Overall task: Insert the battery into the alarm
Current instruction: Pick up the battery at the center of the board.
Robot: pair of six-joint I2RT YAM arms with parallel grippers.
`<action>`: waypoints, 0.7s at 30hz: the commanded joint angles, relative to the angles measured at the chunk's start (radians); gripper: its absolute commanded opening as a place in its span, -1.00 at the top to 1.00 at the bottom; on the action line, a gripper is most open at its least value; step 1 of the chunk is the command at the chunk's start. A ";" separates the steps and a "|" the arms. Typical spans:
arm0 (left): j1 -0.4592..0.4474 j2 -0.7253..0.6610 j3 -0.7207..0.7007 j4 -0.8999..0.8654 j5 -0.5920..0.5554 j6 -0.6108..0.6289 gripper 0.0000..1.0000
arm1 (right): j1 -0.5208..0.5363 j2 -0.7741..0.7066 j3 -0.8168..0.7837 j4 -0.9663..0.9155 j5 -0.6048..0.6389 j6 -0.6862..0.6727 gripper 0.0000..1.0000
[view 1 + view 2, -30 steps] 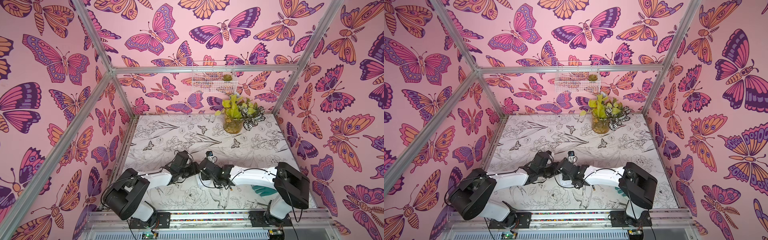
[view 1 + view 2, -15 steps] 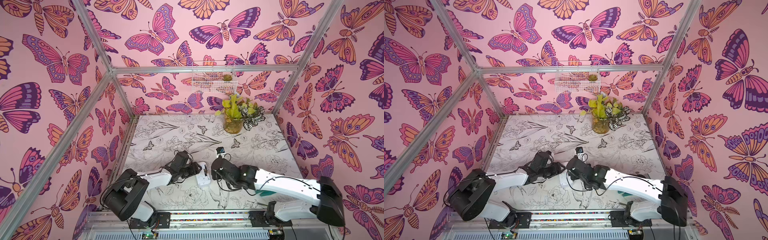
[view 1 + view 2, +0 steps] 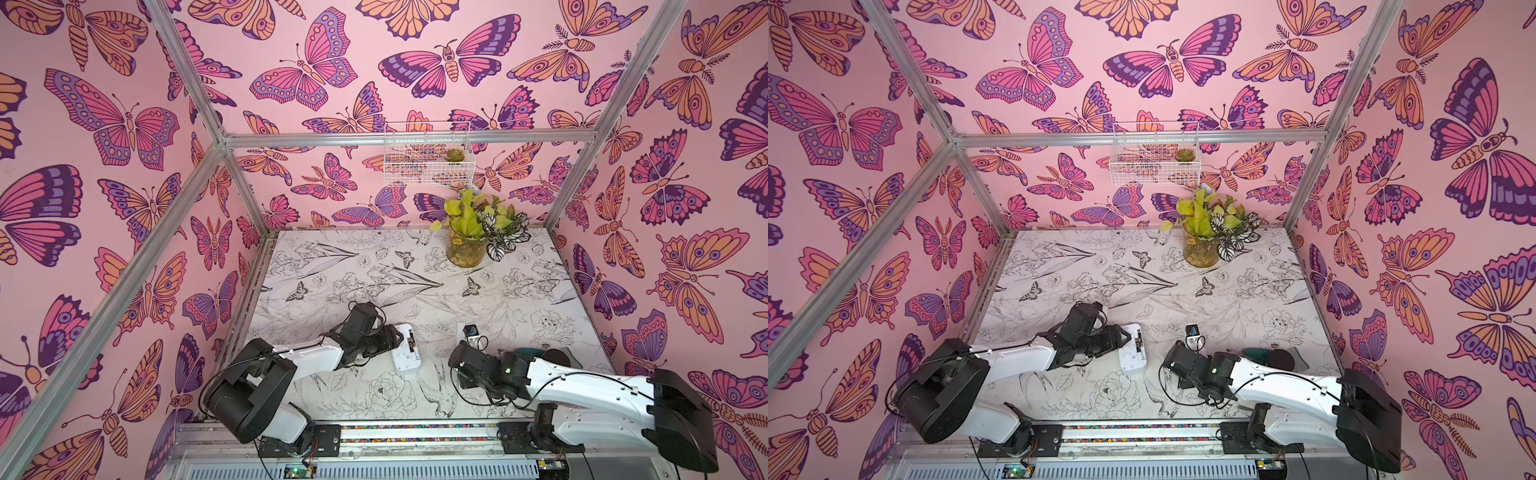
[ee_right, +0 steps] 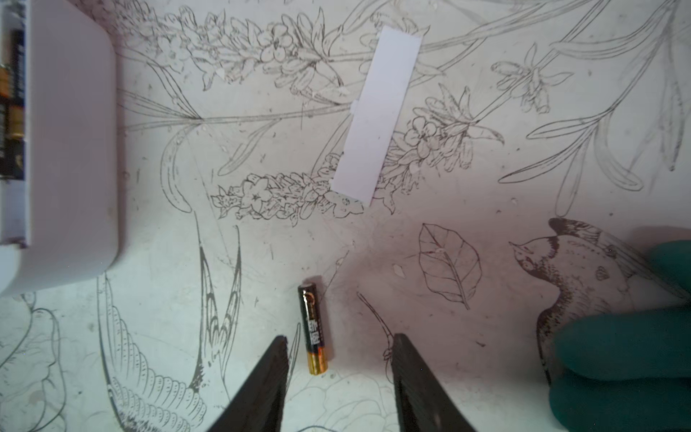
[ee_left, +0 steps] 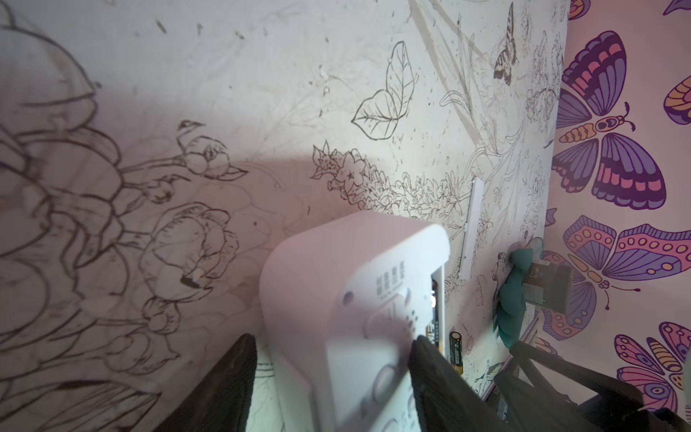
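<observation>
White rounded alarm [image 5: 336, 299], back compartment [image 5: 437, 299] open, black-gold battery [image 4: 314, 329] loose

You've got the alarm [image 5: 336, 299] showing smooth, matt white plastic. The battery [image 4: 314, 329] looks glossy, a black-and-gold wrap catching light. Your worktop [image 4: 523, 243] reads as a matt printed sheet, scuffed and speckled. The glove [image 4: 617, 355] looks rubbery, dull teal; the loose strip [image 4: 377, 116] plain matt white.

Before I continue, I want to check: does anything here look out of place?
Yes. One battery lies loose on the table by the open right tool, outside the alarm; a white cover lies apart.
</observation>
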 commanded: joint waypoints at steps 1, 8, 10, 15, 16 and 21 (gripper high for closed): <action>-0.003 0.001 -0.012 -0.088 -0.001 0.019 -0.34 | -0.007 0.050 -0.007 0.051 -0.043 -0.005 0.12; -0.007 0.003 -0.016 -0.087 -0.002 0.017 -0.34 | -0.010 0.126 -0.018 0.083 -0.061 0.001 0.35; -0.007 0.007 -0.014 -0.087 -0.001 0.017 -0.34 | -0.009 0.136 -0.021 0.087 -0.066 0.004 0.41; -0.008 0.016 -0.010 -0.087 -0.001 0.017 -0.34 | -0.009 0.165 -0.024 0.094 -0.116 0.008 0.55; -0.009 0.015 -0.009 -0.088 -0.001 0.016 -0.34 | -0.010 0.176 -0.024 0.092 -0.126 0.008 0.58; -0.011 0.014 -0.012 -0.088 -0.001 0.015 -0.34 | -0.010 0.206 -0.025 0.094 -0.148 0.010 0.77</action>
